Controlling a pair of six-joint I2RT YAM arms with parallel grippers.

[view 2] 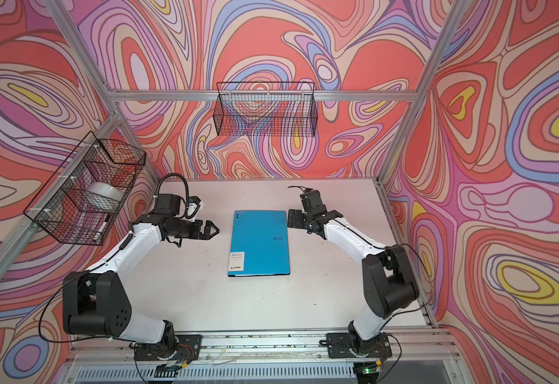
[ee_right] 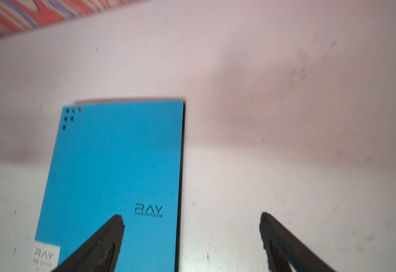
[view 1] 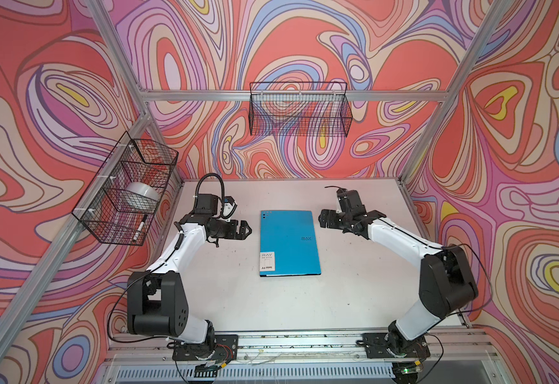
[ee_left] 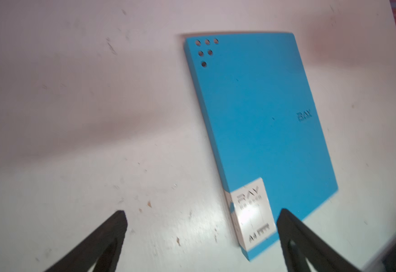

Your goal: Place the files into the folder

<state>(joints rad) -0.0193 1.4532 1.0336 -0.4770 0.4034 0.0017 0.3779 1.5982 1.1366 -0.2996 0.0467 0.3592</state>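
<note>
The folder (view 1: 288,242) (view 2: 259,242) lies shut and flat at the middle of the white table, blue cover up. It bears "RAY" lettering and a white label sticker (view 1: 267,261) at its near left corner. No files show in any view. My left gripper (view 1: 246,229) (view 2: 216,229) hovers open just left of the folder, holding nothing. In the left wrist view the gripper (ee_left: 202,213) is spread above the table and the label corner of the folder (ee_left: 263,129). My right gripper (view 1: 323,219) (view 2: 291,217) hangs open off the folder's far right edge. In the right wrist view its jaws (ee_right: 191,217) straddle that edge of the folder (ee_right: 116,169).
A black wire basket (view 1: 128,189) on the left wall holds a white bowl and a marker (view 1: 139,227). Another wire basket (view 1: 299,109) hangs on the back wall. Aluminium frame posts stand at the table's (view 1: 288,309) corners.
</note>
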